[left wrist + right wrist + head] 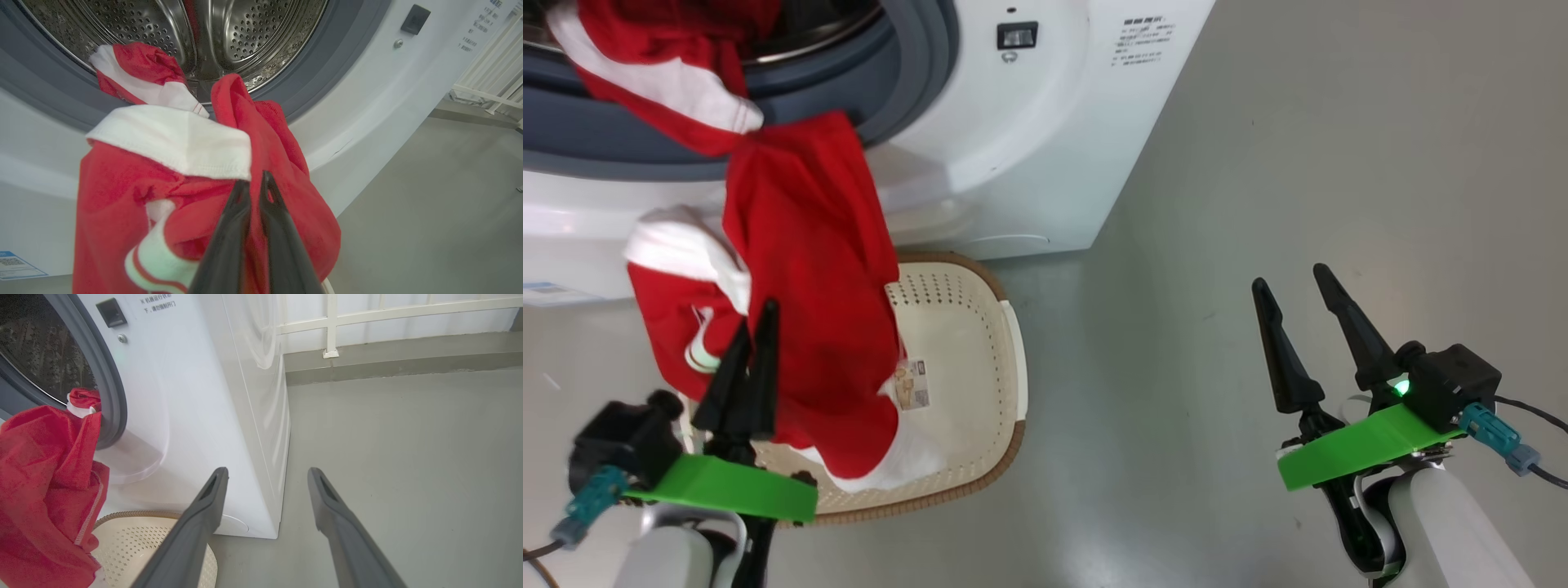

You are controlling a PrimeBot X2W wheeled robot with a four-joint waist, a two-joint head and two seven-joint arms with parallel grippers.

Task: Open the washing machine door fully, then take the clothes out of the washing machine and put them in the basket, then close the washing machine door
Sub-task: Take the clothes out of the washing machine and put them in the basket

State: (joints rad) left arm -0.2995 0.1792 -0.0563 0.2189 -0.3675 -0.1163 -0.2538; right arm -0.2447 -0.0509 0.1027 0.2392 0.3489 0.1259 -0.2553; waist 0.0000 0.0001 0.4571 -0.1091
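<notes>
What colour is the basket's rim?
Brown with a woven look; the basket itself is cream. Head view shows it best.

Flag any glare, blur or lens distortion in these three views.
Head view: even light, soft sheen on the floor, print on the washing machine smeared. Left wrist view: hard highlights on the steel drum; the left hand, shut on the clothes, is close and soft. Right wrist view: pale reflections on the machine's glossy side, its corner edge bowed by the wide lens.
</notes>
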